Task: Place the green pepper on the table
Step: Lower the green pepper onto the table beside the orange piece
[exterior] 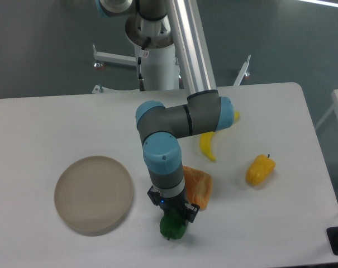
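The green pepper (172,227) is a small dark-green lump directly under my gripper (173,219), near the front of the white table (40,123). The gripper points straight down and its fingers sit around the pepper's top. The wrist hides the fingertips, so I cannot tell whether the pepper rests on the table or hangs just above it.
A round beige plate (94,194) lies to the left of the gripper. An orange wedge-shaped piece (198,187) sits just right of the wrist. A yellow pepper (260,170) lies further right, and a banana (208,146) lies behind, partly hidden by the arm.
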